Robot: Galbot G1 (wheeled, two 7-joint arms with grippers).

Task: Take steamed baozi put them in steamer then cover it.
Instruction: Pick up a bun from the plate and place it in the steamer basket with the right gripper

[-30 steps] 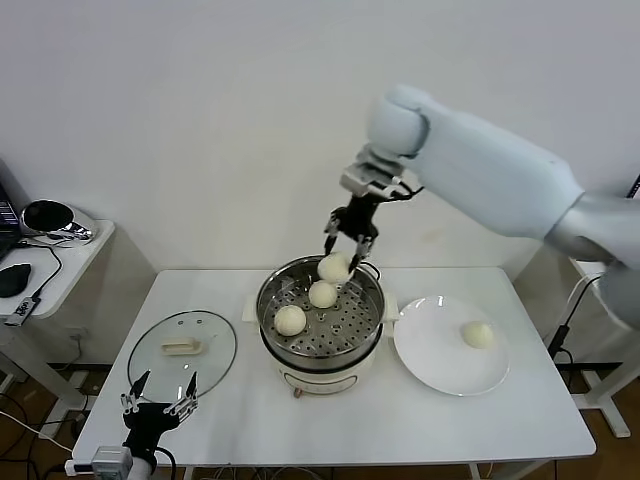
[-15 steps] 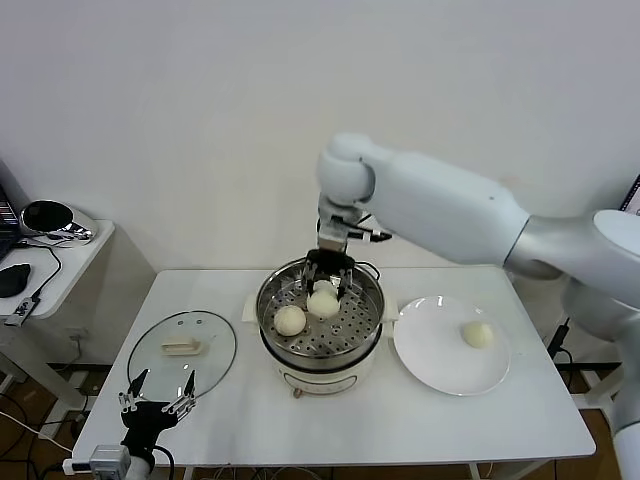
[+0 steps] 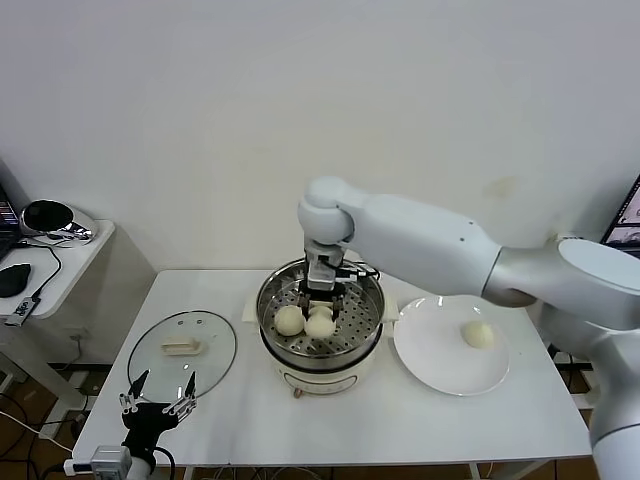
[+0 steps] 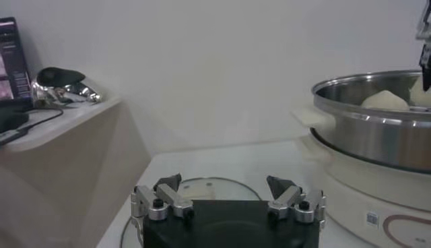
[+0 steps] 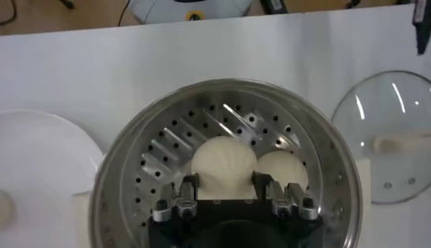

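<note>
The steamer (image 3: 268,296) stands mid-table, a shiny pot on a cream base with a perforated tray. My right gripper (image 3: 321,300) reaches down inside it, shut on a cream-white baozi (image 5: 223,164) that sits at tray level; the fingers (image 5: 188,186) press its sides. Another baozi (image 3: 290,319) lies on the tray beside it, also in the right wrist view (image 5: 283,168). One baozi (image 3: 479,335) lies on the white plate (image 3: 430,355). The glass lid (image 3: 182,347) lies flat left of the steamer. My left gripper (image 3: 158,400) is open and empty at the front left.
A side table (image 3: 60,262) with a dark round object and cables stands to the left. The lid shows in front of the left gripper (image 4: 225,183) in the left wrist view, with the steamer wall (image 4: 377,128) beyond it. The wall is close behind the table.
My right gripper has come down from above the steamer's far rim into the pot, carrying the baozi to the tray. The left arm has not moved.
</note>
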